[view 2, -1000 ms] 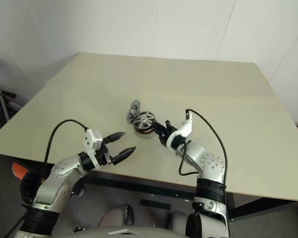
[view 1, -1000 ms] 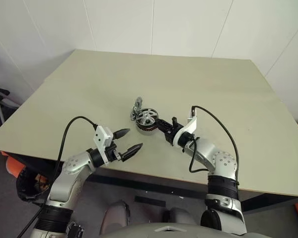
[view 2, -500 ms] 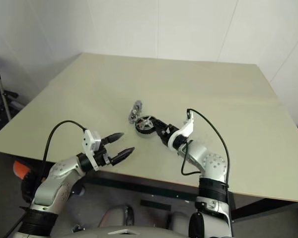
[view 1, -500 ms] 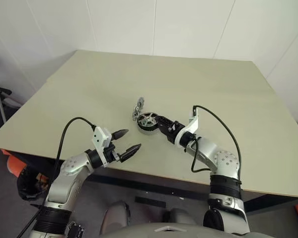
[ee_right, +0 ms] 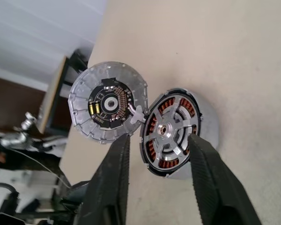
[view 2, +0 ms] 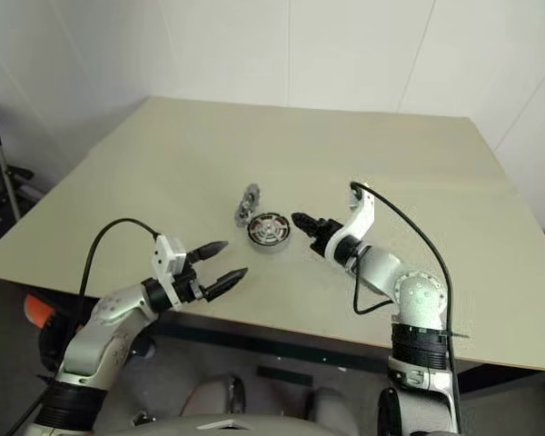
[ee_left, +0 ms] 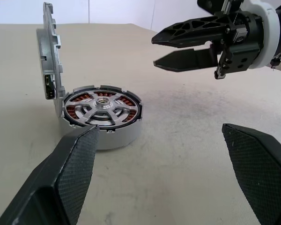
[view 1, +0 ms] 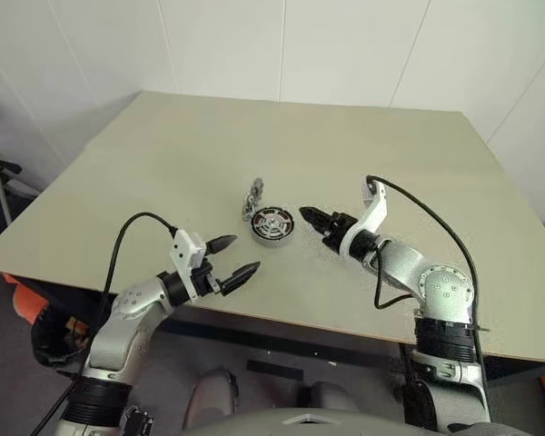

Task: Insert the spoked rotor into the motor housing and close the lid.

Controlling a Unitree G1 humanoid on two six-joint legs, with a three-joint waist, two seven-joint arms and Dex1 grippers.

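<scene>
The rotor (ee_left: 103, 105) sits seated in the housing (ee_left: 116, 135) near the middle of the worktop (view 1: 391, 154), with the lid (ee_left: 50, 51) standing upright on its hinge at the housing's 10 o'clock. The right pincer (view 1: 314, 218) hangs just off the housing at 3 o'clock, empty, its fingers a little apart. The left pincer (view 1: 238, 257) waits at 7 o'clock, spread wide and empty. To close well, I would push the lid's top edge over from behind, gently, so the housing does not slide. No readable writing or brand shows.
</scene>
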